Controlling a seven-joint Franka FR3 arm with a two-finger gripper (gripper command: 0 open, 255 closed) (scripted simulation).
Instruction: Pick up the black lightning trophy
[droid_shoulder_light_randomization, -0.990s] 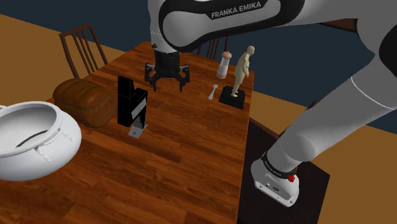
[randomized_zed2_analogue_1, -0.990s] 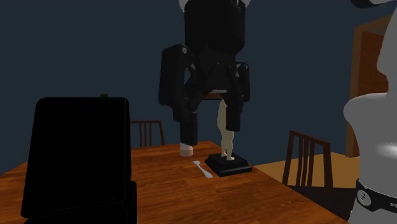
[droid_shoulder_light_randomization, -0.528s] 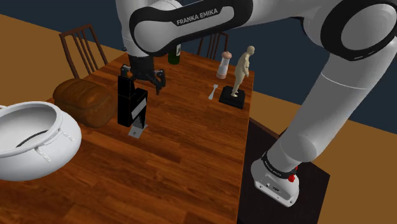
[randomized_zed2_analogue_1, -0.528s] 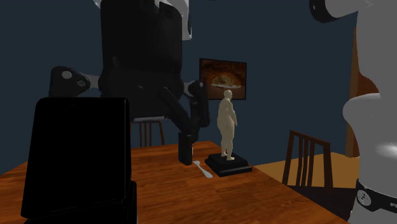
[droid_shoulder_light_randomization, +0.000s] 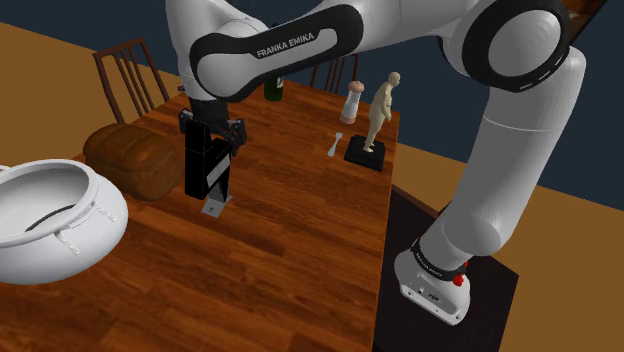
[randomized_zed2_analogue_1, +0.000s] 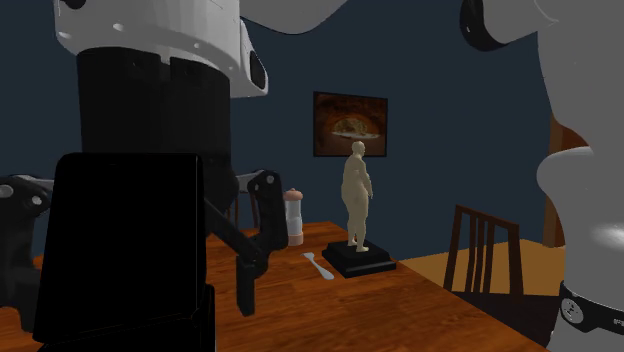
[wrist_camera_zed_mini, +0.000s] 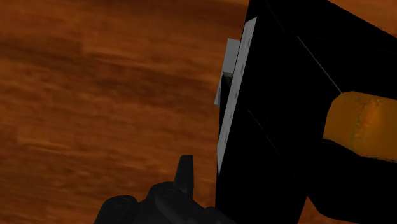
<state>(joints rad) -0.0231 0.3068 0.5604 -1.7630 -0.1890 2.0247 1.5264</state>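
The trophy (droid_shoulder_light_randomization: 198, 165) is black (pale grey at its foot), the table (droid_shoulder_light_randomization: 300, 240) streaked red-brown, the figurine (droid_shoulder_light_randomization: 380, 105) seemingly beige.

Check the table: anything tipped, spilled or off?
Nothing stands out. The black trophy, figurine and mill stand upright on the table. The spoon lies flat beside the figurine's base. No spill shows.

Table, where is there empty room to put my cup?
The table's bare wood lies between the black trophy and the spoon, and on the near stretch beside the white bowl. It's crowded where the claw, trophy and bread loaf bunch together.
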